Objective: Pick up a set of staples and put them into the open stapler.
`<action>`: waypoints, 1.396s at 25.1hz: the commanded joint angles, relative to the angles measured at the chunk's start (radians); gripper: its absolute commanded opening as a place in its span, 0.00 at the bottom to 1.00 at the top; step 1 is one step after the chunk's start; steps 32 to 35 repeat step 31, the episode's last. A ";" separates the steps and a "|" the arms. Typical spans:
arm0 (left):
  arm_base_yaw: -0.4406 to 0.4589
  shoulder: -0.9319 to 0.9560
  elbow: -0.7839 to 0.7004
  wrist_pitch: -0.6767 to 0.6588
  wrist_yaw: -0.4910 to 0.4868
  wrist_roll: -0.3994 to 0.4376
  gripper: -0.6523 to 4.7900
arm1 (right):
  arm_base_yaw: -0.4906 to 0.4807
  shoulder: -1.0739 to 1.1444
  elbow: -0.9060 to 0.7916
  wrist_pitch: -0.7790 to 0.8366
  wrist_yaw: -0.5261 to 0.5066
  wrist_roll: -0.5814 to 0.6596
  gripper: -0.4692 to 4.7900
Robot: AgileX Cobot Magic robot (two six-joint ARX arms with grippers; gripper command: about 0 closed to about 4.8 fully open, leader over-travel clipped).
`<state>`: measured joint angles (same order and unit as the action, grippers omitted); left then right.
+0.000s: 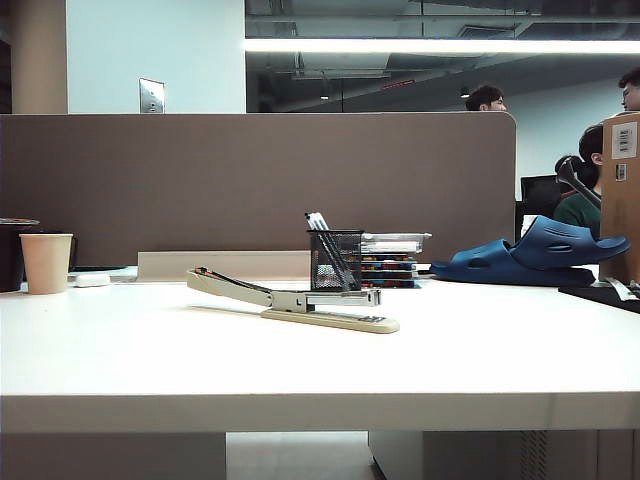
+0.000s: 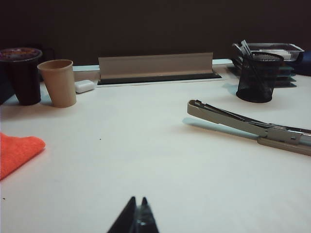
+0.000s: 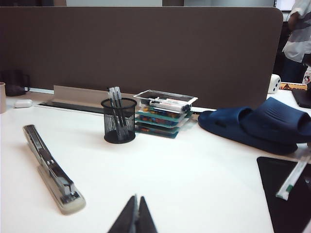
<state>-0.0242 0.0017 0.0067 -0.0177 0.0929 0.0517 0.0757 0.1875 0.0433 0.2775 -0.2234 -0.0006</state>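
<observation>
The stapler (image 1: pixel 300 302) lies open on the white table, its long beige arm raised off the flat base and the silver rail showing. It also appears in the left wrist view (image 2: pixel 243 125) and the right wrist view (image 3: pixel 51 172). The set of staples shows as a separate thing in no view. My left gripper (image 2: pixel 137 199) is shut with nothing in it, over bare table, well short of the stapler. My right gripper (image 3: pixel 136 197) is shut and empty too, a short way from the front end of the stapler's base. Neither gripper shows in the exterior view.
A black mesh pen cup (image 1: pixel 335 260) stands just behind the stapler, stacked trays (image 3: pixel 163 111) beside it. A paper cup (image 2: pixel 57 82), dark cup (image 2: pixel 22 75) and small white oblong (image 2: pixel 84 86) sit far left. An orange cloth (image 2: pixel 17 153), blue slippers (image 3: pixel 252 126) and black mat (image 3: pixel 286 194) flank the sides.
</observation>
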 commanded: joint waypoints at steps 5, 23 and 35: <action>0.001 0.000 0.001 0.027 -0.002 0.000 0.11 | 0.000 0.001 -0.043 0.024 0.027 -0.031 0.07; 0.001 0.000 0.001 0.026 -0.003 -0.007 0.11 | 0.000 0.000 -0.043 0.010 0.025 -0.032 0.07; 0.001 0.000 0.001 0.026 -0.003 -0.007 0.11 | 0.000 0.000 -0.043 0.010 0.023 -0.032 0.07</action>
